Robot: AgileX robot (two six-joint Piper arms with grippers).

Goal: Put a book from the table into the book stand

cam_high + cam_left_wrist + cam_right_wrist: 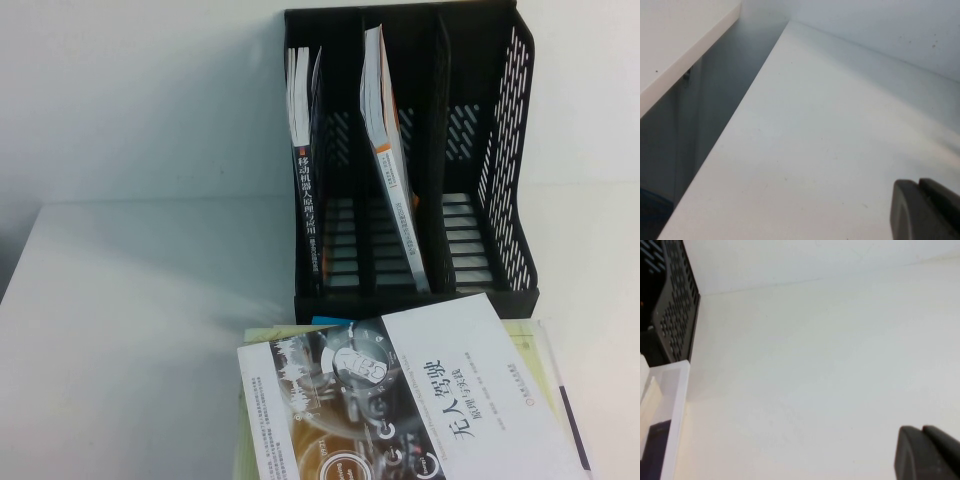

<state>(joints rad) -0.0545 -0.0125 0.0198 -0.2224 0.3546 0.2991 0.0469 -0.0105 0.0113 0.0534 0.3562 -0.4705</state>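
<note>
Looking down from the high view, a white counter point(130, 330) carries a black book stand point(410, 160) holding two upright books point(305, 180), with a white-covered book point(400, 400) lying flat just before it. Left wrist view: left gripper point(925, 210) over bare counter, fingers together. Right wrist view: right gripper point(927, 452) beside the stand, fingers together.

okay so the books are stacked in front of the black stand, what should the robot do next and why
Probably bring the right gripper over the white-covered top book, since the black mesh book stand's right compartment holds no book. The pile lies toward the robot's right. Both grippers show only in their wrist views, over bare white table, the left gripper holding nothing.
</note>
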